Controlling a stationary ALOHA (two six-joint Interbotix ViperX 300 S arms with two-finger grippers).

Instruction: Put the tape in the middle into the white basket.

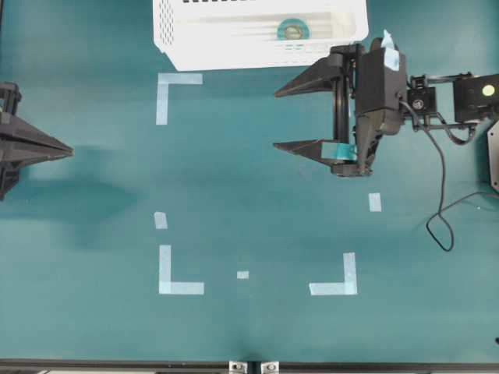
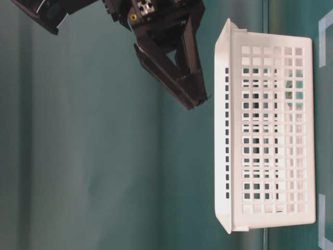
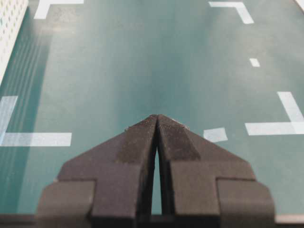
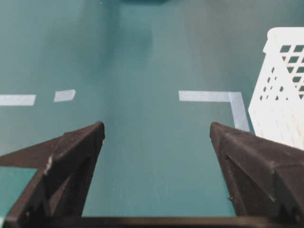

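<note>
Right pincer point(image 1: 277, 119): jaws spread wide apart, nothing between them. The right wrist view shows only bare counter point(image 4: 152, 156) in the gap between the two black fingers point(image 4: 66, 166). The fingertips point toward the left of the overhead view; the upper finger lies just below the near edge of the white basket point(image 1: 187, 39), apart from it. Patches of teal tape are stuck on the pincer body. The right arm reaches in from the right edge of the overhead view, roughly level across the counter, with a black cable looping beneath it. In the table-level view the pincer hangs in the air, clear of the basket rim.

Left pincer point(image 3: 156, 128): jaws pressed together, tips meeting, nothing clamped. It sits at the far left edge of the overhead view, pointing toward the middle, well apart from everything else; its shadow falls on the counter below it.

The tape point(image 1: 293, 31): lies flat inside the white basket, toward its right half, hole facing up. No pincer touches it.

Pale-blue corner marks point(image 1: 179, 273) and short strips point(image 1: 375, 202) outline a rectangle on the counter.
</note>
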